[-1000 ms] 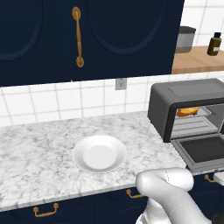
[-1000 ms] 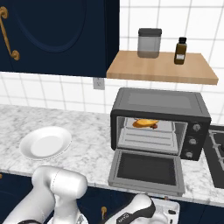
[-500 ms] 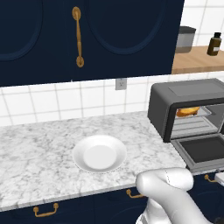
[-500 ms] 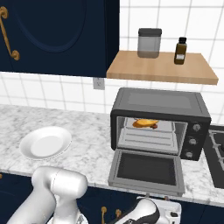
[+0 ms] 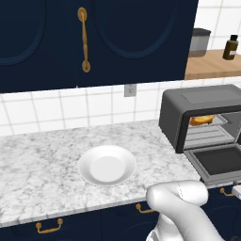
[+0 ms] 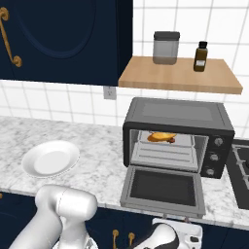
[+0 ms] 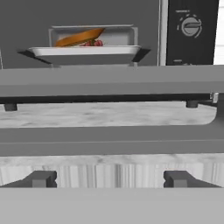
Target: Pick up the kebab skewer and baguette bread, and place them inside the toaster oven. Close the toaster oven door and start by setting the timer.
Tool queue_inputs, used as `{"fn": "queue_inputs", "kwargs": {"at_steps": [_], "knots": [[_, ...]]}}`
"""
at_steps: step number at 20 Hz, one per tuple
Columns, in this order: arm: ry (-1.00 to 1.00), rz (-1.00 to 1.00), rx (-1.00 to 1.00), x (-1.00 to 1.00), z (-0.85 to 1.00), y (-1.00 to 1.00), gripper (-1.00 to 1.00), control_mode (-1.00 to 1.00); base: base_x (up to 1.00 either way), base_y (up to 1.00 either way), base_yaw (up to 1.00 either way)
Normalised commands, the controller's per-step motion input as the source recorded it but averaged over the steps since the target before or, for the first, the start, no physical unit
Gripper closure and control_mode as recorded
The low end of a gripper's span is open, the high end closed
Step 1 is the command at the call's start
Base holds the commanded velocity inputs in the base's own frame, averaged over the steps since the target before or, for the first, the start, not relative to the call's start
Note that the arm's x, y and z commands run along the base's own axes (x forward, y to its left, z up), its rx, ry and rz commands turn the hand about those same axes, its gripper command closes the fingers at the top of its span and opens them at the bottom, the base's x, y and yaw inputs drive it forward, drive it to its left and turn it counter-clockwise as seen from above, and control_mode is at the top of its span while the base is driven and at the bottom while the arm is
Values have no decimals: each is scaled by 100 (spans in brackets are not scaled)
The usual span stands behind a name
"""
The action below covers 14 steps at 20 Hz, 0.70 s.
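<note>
The toaster oven (image 6: 177,114) stands on the counter with its door (image 6: 163,187) folded down flat. Inside, on the rack, lies the golden baguette bread (image 6: 162,136), with the dark red kebab skewer (image 7: 92,43) beside it. In the hand view the baguette bread (image 7: 78,37) shows above the door (image 7: 109,81), seen edge-on, and the door's bar handle (image 7: 109,140) runs across just ahead of my gripper (image 7: 111,179). The gripper is open and holds nothing. In the right base view the gripper (image 6: 168,236) hangs low, in front of and below the door's front edge.
An empty white plate (image 6: 50,158) sits on the marble counter left of the oven. The oven's knobs (image 6: 218,142) are on its right front panel. A stove top (image 6: 240,177) lies to the right. A wooden shelf (image 6: 180,75) with a jar and a bottle hangs above.
The hand has drifted slightly to the right below the open door. The oven, food and plate have not moved.
</note>
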Motion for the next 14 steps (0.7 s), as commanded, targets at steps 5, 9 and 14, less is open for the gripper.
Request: {"fn": "queue_inputs", "kwargs": {"at_steps": [5,9,14], "knots": [[0,0,0,10,26,0,-100,-100,0,0,0],[0,0,0,21,25,0,-100,-100,0,0,0],[-1,0,0,19,39,7,-100,-100,0,0,0]]}}
